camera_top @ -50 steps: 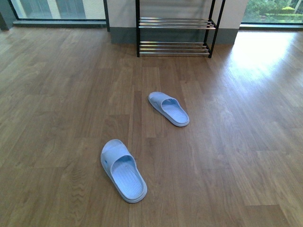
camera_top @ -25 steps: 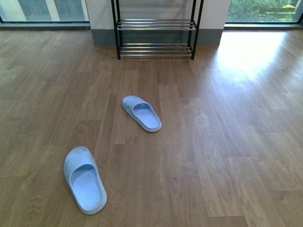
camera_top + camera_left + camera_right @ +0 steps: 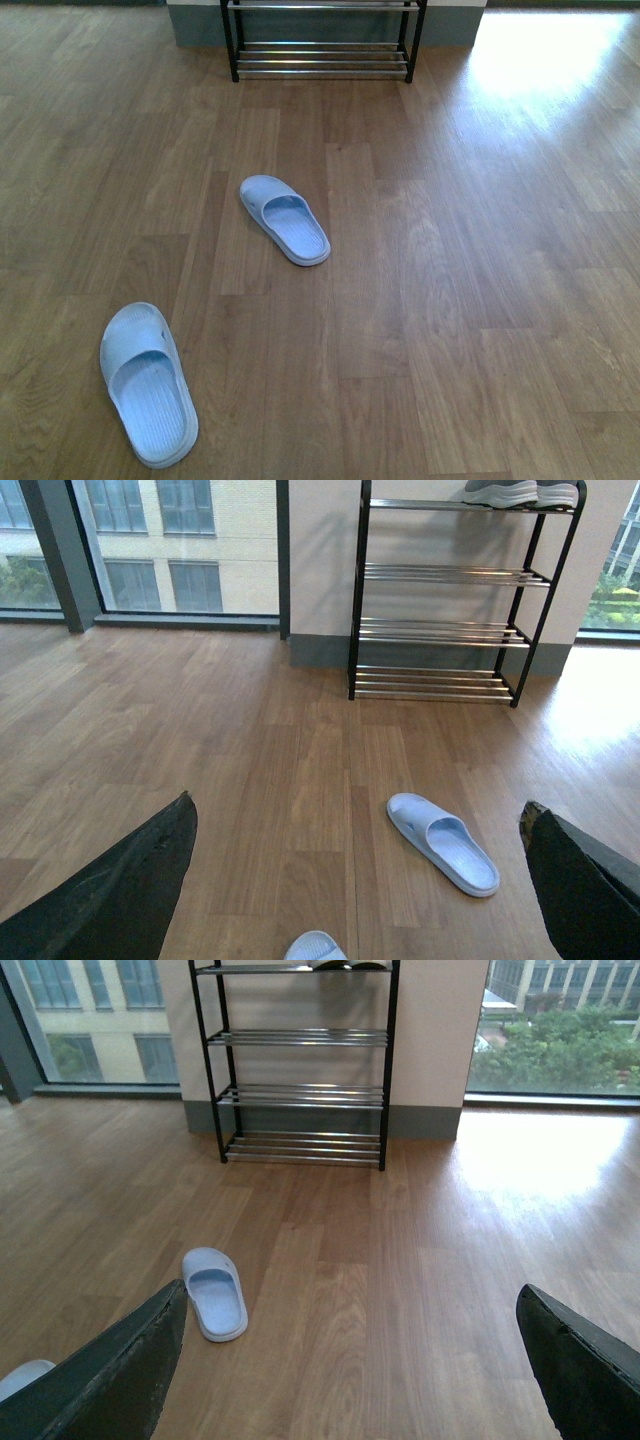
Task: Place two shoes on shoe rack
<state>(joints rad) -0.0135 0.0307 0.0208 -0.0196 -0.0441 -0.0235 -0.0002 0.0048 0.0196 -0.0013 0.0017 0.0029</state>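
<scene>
The sneakers (image 3: 520,490) sat side by side on the top shelf of the rack (image 3: 440,575), which stood against the wall. No writing on them could be read. The left fingers (image 3: 130,890) and right fingers (image 3: 120,1370) were spread wide, holding nothing and touching nothing. Two pale blue slippers (image 3: 285,220) lay well apart on the wood floor (image 3: 450,300), clear of the rack.

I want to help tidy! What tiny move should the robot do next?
Probably lower the left jaws toward the nearer pale blue rubber slide slipper: it lies on the wooden floor at the robot's left, and those jaws gape open, empty.
</scene>
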